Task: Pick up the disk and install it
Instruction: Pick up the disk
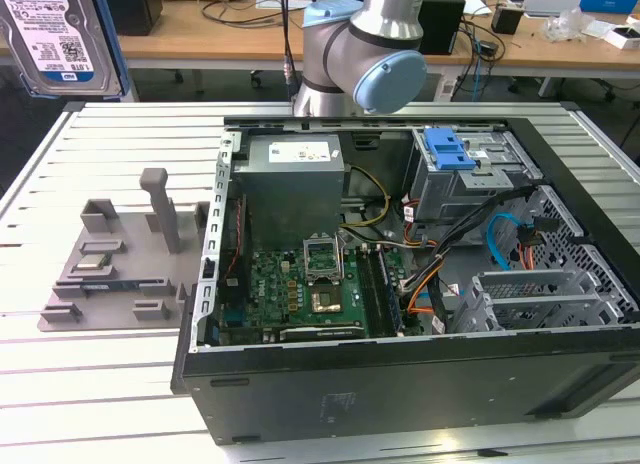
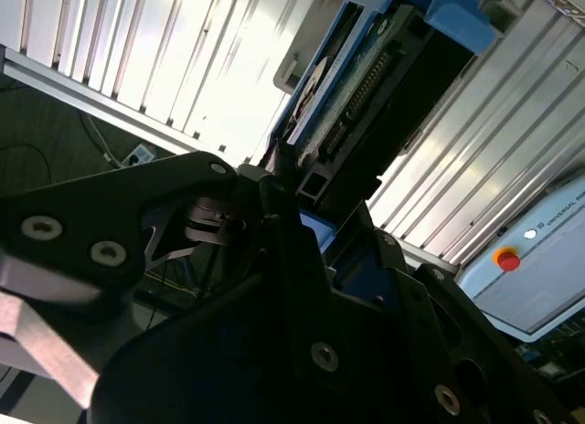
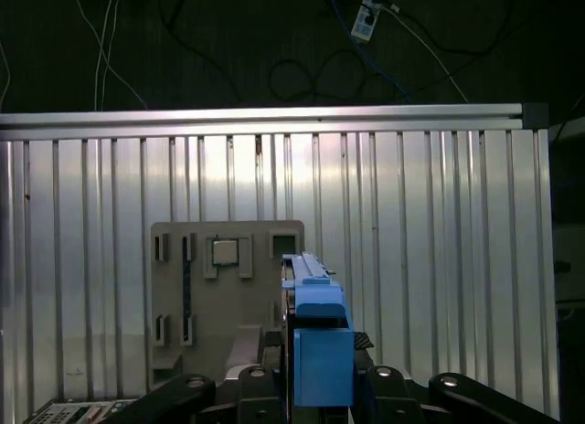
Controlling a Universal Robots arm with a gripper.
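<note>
One disk (image 1: 55,34) hangs high at the exterior view's left edge, its blue-and-white label turned toward us, well apart from the open computer case (image 1: 400,389) on the slatted metal table (image 1: 100,394). In the first wrist view we see it edge-on, its blue side rail (image 3: 320,346) facing the camera, with the gripper (image 3: 318,386) clamped on it from both sides; beyond it a grey fixture plate (image 3: 228,305) lies flat on the table, holding a small square chip (image 3: 224,252)

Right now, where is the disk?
The disk is gripped in the claw, up above the table; it shows at the exterior view's upper left, over the grey holder tray.
</note>
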